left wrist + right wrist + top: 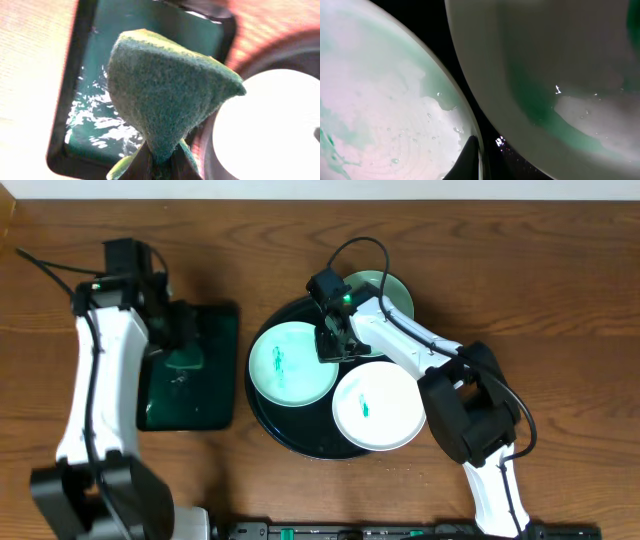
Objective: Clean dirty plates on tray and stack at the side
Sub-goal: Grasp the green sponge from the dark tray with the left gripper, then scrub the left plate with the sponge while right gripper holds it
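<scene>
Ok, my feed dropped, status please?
Left hand shut on sponge over water tray. Right hand at smeared plate rim, grip unclear. Nothing blocking.

You are looking down on a brown wooden table (560, 300), its grain running left to right in long darker streaks, and it fills nearly the whole overhead view. Along the top edge you see a narrow pale strip (300, 188), off-white and featureless; you cannot tell whether it is a wall or floor beyond the table's far edge. The light is even and comes from above: shadows on the wood are soft-edged and lie close to what casts them. In the left wrist view the wood looks washed out and pinkish, its grain blurred.
</scene>
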Controlling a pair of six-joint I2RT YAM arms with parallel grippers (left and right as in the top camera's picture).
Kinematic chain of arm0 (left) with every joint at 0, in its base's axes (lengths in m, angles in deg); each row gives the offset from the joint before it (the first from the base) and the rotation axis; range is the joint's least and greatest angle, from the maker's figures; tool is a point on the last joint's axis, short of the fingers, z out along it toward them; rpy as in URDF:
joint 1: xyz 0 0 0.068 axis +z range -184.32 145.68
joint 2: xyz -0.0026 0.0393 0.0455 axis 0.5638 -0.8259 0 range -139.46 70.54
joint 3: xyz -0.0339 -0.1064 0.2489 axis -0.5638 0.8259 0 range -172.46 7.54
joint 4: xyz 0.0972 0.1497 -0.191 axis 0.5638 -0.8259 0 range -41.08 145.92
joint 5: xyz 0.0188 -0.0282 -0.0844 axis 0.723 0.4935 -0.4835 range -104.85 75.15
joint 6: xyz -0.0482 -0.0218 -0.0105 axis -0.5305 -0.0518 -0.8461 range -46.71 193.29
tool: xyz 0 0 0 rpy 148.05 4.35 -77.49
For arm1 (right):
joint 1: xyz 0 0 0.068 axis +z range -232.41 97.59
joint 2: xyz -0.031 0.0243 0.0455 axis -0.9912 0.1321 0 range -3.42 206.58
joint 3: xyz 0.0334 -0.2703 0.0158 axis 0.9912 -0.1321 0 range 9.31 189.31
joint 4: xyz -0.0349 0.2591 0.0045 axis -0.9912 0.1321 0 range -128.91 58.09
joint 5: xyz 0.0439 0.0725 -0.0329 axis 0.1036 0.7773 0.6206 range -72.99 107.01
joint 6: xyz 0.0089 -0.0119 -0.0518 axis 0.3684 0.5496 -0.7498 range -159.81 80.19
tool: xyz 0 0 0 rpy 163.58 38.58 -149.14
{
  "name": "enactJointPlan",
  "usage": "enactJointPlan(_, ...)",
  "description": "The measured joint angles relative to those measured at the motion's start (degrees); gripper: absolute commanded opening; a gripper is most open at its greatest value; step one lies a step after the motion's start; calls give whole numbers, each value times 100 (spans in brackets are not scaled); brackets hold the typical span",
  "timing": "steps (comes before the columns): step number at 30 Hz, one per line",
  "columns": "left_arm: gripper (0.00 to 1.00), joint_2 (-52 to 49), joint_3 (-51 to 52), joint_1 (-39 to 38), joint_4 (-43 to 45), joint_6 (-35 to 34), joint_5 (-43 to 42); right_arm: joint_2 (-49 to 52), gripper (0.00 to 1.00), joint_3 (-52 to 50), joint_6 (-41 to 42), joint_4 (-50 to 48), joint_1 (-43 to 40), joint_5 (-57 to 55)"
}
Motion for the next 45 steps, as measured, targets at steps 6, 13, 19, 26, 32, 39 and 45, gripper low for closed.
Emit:
enactJointPlan(6,7,-55,11,-1016,42,-612,-20,0,1,11,0,20,0,2)
enactJointPlan(13,7,-811,72,-1685,358,-1329,-22,0,1,11,0,35,-37,85)
enactJointPlan(19,7,-1674,98,-2173,540,-1587,-52,4,1,9,-15,42,-162,387)
enactJointPlan(26,7,-2310,96,-2367,592,-1882,-219,22,1,-13,-63,4,-256,634)
enactJointPlan(32,7,-2345,96,-2277,813,-1349,-866,22,1,-24,-85,-11,-262,664)
enactJointPlan(39,7,-2409,96,-2271,1272,-533,-1622,22,1,-24,-87,-11,-262,664)
enactJointPlan(45,7,-2406,17,-2439,929,-1082,-678,22,1,-28,-87,-15,-262,667)
